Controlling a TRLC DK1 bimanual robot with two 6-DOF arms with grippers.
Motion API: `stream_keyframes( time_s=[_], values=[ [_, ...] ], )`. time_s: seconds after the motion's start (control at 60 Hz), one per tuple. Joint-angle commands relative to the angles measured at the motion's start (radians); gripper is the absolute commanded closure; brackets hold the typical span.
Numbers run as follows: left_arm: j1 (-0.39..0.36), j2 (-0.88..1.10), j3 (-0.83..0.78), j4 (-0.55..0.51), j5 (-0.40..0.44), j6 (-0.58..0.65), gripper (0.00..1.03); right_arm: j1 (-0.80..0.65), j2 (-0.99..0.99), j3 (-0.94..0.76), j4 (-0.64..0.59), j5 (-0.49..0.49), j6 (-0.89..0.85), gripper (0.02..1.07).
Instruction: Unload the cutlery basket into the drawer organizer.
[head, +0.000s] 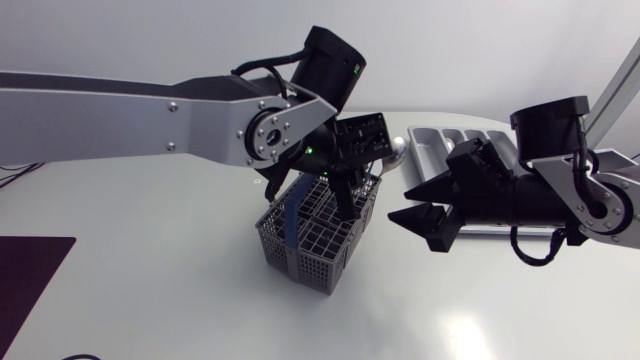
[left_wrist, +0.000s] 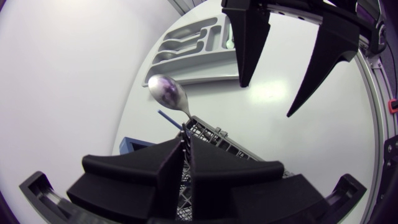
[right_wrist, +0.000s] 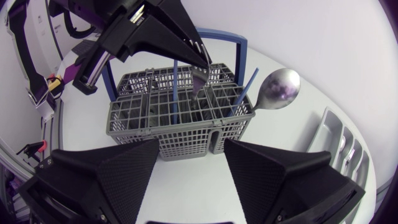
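Note:
The grey cutlery basket (head: 320, 238) with a blue carry handle (head: 292, 225) stands mid-table. My left gripper (head: 345, 198) reaches down into it from above. Its fingers (right_wrist: 186, 53) are pressed together on the silver head of a fork (right_wrist: 199, 78) standing in the basket (right_wrist: 174, 124). A silver spoon (right_wrist: 280, 87) leans out of the basket's far corner; the spoon (left_wrist: 166, 92) lies just ahead of the left gripper (left_wrist: 186, 152). My right gripper (head: 432, 226) hovers open to the right of the basket, with nothing between its fingers. The grey drawer organizer (head: 450, 140) lies at the back right.
A blue-handled piece (right_wrist: 175, 87) stands upright in the basket. The organizer (left_wrist: 193, 50) lies beyond the spoon, with the right gripper (left_wrist: 266, 99) hanging above the table near it. A dark mat (head: 30, 280) lies at the front left.

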Motion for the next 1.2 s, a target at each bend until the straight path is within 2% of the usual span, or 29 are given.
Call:
stream_keyframes(
  time_s=[0.0,0.25,0.767,1.183],
  values=[
    [-0.009,0.006,0.026,-0.009,-0.002,0.026,0.96,0.011,0.021,-0.02,0.013,0.007,0.021,0.31],
    [-0.013,-0.035,0.012,-0.021,0.017,0.017,0.99,0.017,0.033,-0.014,0.021,0.011,0.022,0.31],
    [-0.013,-0.118,0.023,-0.048,0.05,-0.026,0.99,0.037,0.028,-0.014,0.021,0.021,0.025,0.31],
    [-0.013,-0.161,0.011,-0.064,0.116,0.063,0.99,0.073,0.054,-0.009,0.021,0.024,0.007,0.31]
  ],
)
